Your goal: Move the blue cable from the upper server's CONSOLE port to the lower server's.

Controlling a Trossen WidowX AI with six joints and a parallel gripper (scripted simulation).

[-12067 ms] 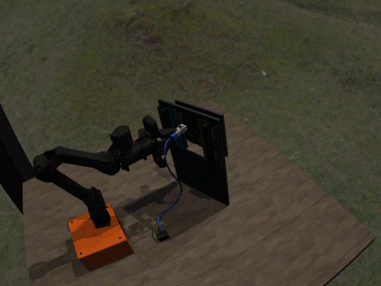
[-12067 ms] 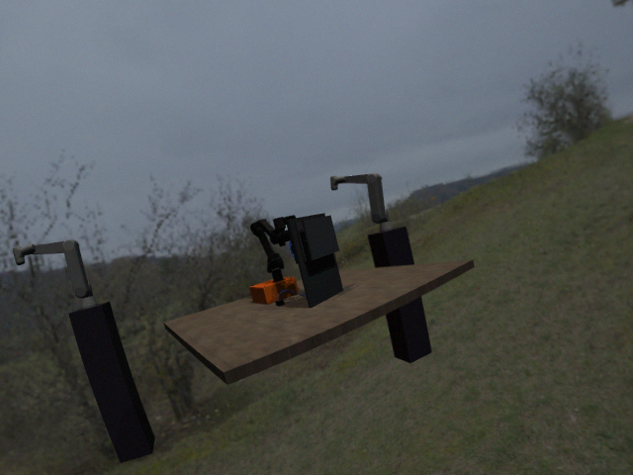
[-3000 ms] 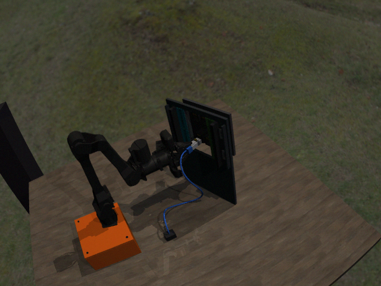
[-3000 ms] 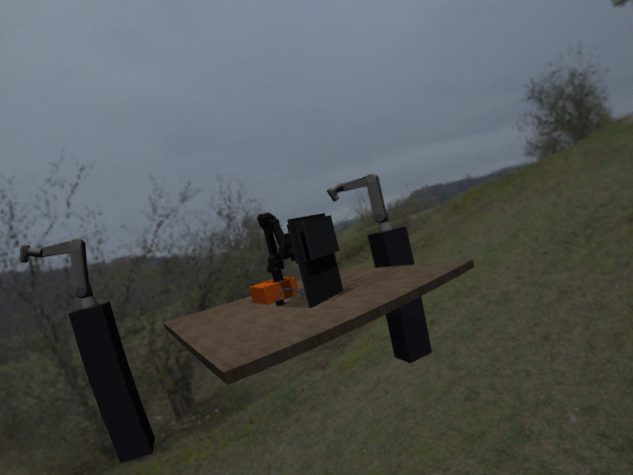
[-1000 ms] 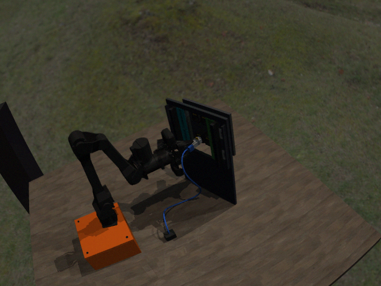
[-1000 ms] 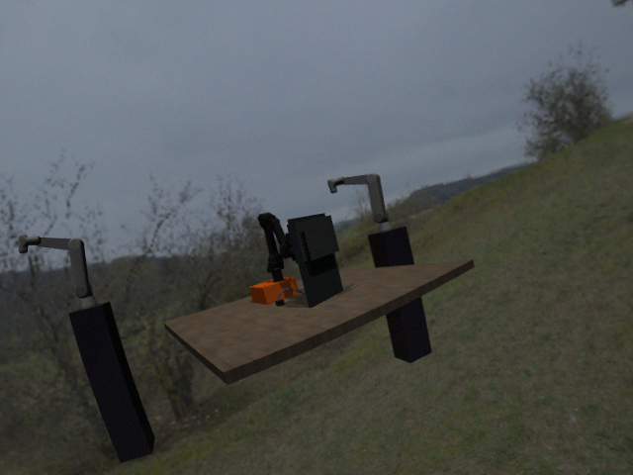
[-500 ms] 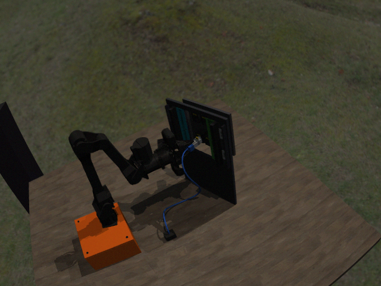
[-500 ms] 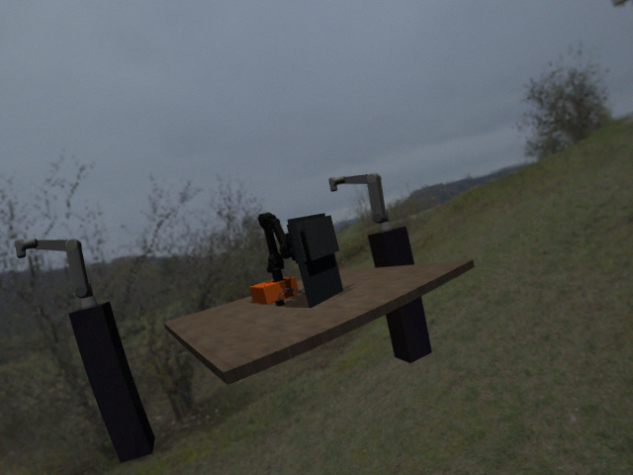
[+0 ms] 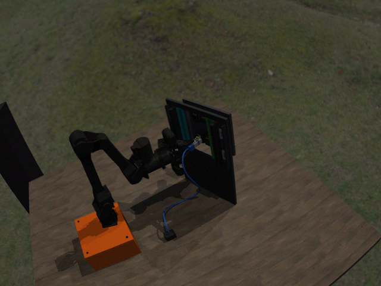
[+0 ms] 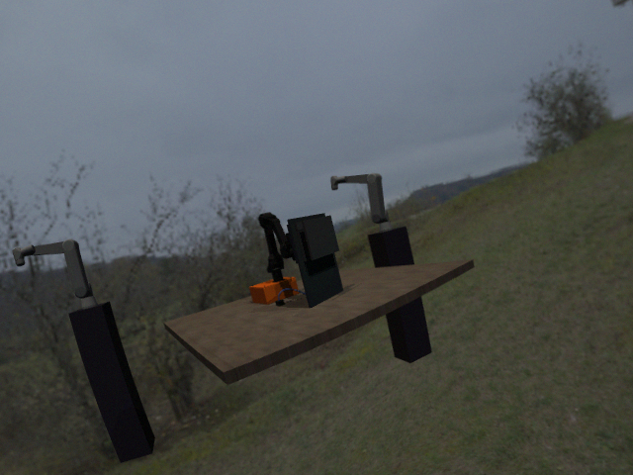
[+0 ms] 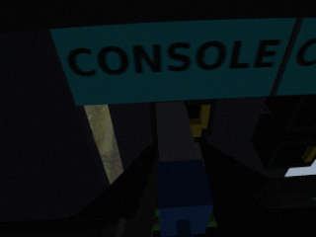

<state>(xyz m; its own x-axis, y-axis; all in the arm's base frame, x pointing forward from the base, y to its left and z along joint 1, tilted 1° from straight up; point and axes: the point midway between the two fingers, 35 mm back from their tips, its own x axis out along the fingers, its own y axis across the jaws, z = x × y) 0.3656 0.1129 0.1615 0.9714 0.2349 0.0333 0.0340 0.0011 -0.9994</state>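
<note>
The gripper (image 9: 193, 144) (image 11: 179, 153) is shut on the plug at the front of the server panel. The plug (image 9: 197, 141) (image 11: 182, 183) has a grey front part and a blue rear part, and points at the panel. In the wrist view its nose lies just under a teal CONSOLE label (image 11: 173, 91). A port with yellow inside (image 11: 199, 123) shows partly, right of the nose. How deep the nose sits is hidden. The blue cable (image 9: 183, 162) hangs from the plug in a curve. I cannot tell surely which server this label belongs to.
The dark server panel (image 9: 212, 181) (image 10: 322, 286) stands upright on the wooden table (image 9: 277, 215) (image 10: 286, 332). It bears green strips (image 9: 211, 138) beside the teal ones. A black block (image 9: 169, 235) holds the cable's other end, near the orange base (image 9: 104, 235). Another dark port (image 11: 291, 153) is at the right.
</note>
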